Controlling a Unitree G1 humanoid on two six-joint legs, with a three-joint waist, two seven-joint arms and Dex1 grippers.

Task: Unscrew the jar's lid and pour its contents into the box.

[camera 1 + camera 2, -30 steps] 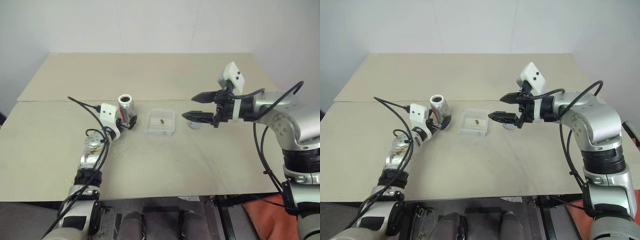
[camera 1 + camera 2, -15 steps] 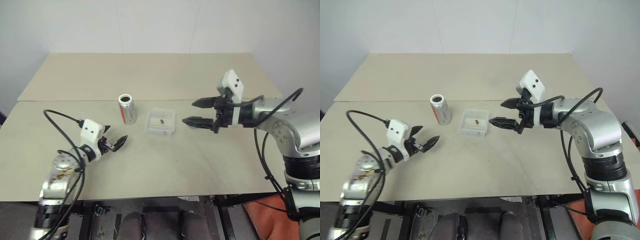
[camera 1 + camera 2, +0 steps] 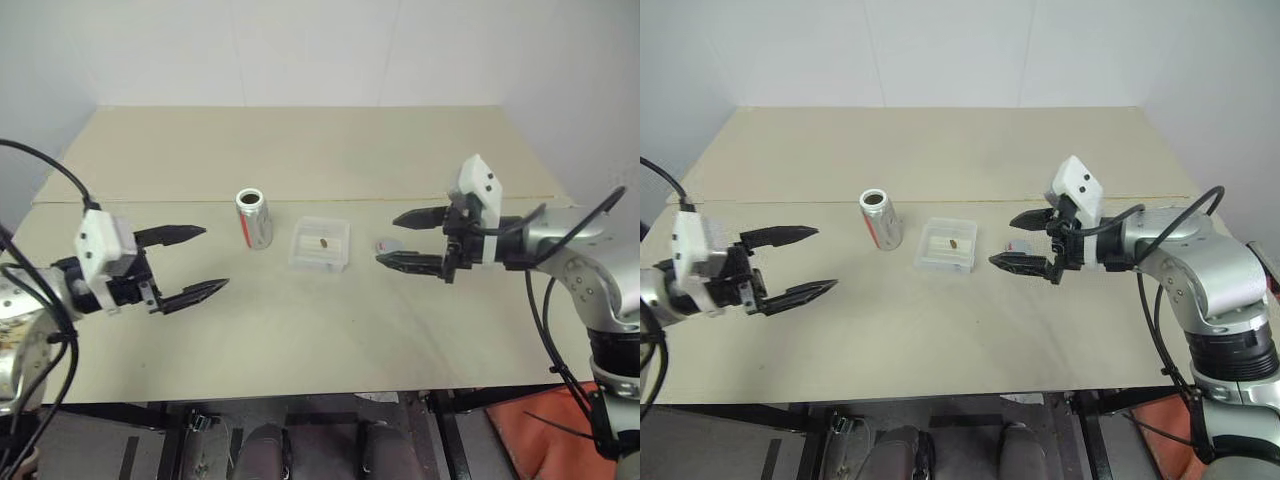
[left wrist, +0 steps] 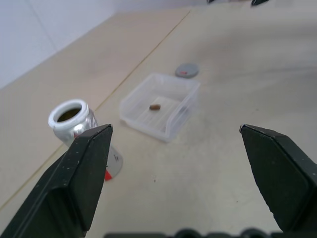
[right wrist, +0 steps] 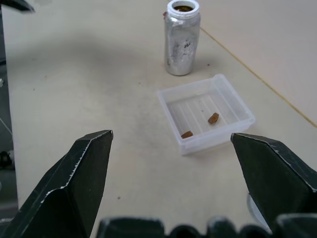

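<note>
The jar (image 3: 254,218) is stood upright, uncapped; the piece (image 4: 155,106) is left in the box (image 3: 321,245); both grippers (image 3: 182,264) (image 3: 411,240) are held open, empty.

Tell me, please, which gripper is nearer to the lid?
Right. The right gripper hovers just beside the lid; the left gripper is far off, beyond the jar and box.

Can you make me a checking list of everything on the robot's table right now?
Surface: beige table, bare apart from the job's things.
Jar: upright, lid off, standing alone.
Lid: flat on the table, right of the box.
Box: contents inside; the right wrist view shows two brown shapes, perhaps one a reflection.
Clutter: nothing seen.
Left tool: open, holding nothing.
Right tool: open, holding nothing.
Cables: black cable along the right arm.
Surroundings: white wall.
</note>
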